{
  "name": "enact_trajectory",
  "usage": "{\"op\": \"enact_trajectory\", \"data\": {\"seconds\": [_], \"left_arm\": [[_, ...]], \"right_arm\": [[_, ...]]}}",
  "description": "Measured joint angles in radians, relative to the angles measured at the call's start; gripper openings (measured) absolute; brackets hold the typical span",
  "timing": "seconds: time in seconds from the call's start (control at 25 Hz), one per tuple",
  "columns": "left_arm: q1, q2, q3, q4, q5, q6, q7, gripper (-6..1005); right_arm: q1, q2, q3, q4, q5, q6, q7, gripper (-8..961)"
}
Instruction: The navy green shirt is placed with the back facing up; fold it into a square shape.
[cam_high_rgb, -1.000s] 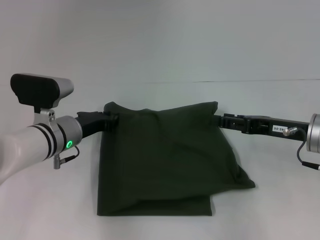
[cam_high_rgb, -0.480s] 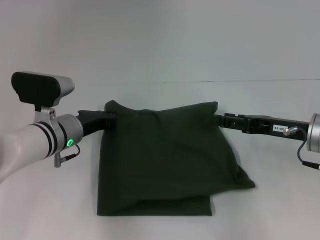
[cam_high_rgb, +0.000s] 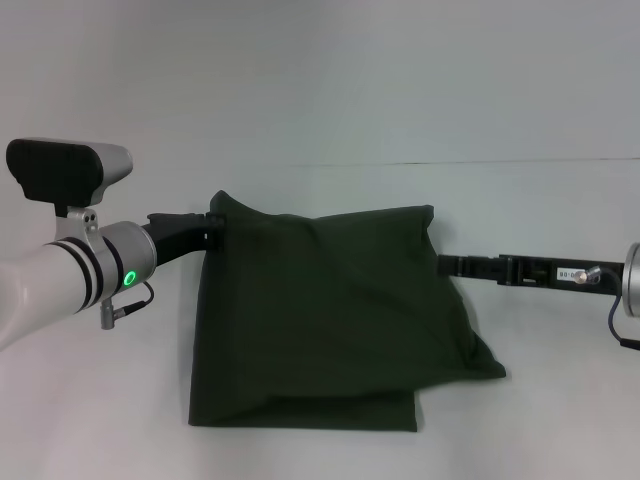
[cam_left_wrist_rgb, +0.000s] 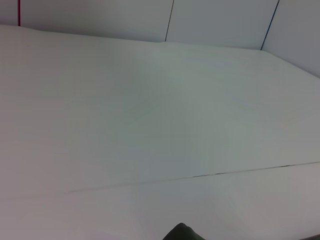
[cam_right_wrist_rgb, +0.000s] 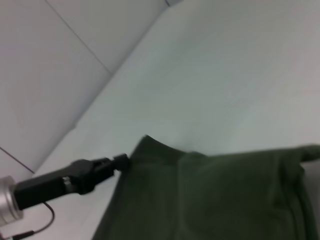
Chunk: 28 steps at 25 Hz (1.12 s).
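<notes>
The navy green shirt (cam_high_rgb: 330, 320) lies folded on the white surface (cam_high_rgb: 320, 100), no lettering showing. The left end effector (cam_high_rgb: 212, 228) pinches its far left corner. The right end effector (cam_high_rgb: 447, 265) sits beside the right edge; grip unclear.

The left arm (cam_high_rgb: 45, 290) is white with black bands, a silver collar carrying a lit green ring (cam_high_rgb: 130, 278), and a grey-and-black camera box (cam_high_rgb: 65, 172) on a bracket. The right arm (cam_high_rgb: 632, 285) ends in a silver cylinder with a thin black cable (cam_high_rgb: 618, 330). Both grippers, left (cam_high_rgb: 205, 226) and right (cam_high_rgb: 450, 265), are black; the right one bears a small white label (cam_high_rgb: 570, 272).
</notes>
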<state>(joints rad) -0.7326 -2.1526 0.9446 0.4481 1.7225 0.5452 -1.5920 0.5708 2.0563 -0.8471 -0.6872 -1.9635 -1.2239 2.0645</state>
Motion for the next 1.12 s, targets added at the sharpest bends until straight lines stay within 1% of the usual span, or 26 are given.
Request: {"op": "enact_trajectory", "data": {"seconds": [0.16, 0.32, 0.56, 0.76, 1.12], "left_arm": [[0.001, 0.0, 0.0, 0.0, 0.0, 0.001, 0.0, 4], [0.001, 0.0, 0.0, 0.0, 0.0, 0.001, 0.0, 4], [0.004, 0.0, 0.0, -0.001, 0.0, -0.001, 0.0, 4], [0.006, -0.002, 0.0, -0.001, 0.0, -0.006, 0.0, 5], [0.006, -0.005, 0.0, 0.0, 0.0, -0.007, 0.001, 5]], "right_arm": [[-0.001, -0.001, -0.001, 0.003, -0.05, 0.015, 0.05, 718], [0.013, -0.008, -0.005, 0.036, -0.112, 0.032, 0.105, 719], [0.017, -0.011, -0.005, 0.057, -0.14, 0.028, 0.13, 719], [0.013, -0.017, -0.006, 0.057, -0.196, 0.027, 0.186, 718], [0.02, -0.02, -0.007, 0.079, -0.235, 0.026, 0.193, 714]]}}
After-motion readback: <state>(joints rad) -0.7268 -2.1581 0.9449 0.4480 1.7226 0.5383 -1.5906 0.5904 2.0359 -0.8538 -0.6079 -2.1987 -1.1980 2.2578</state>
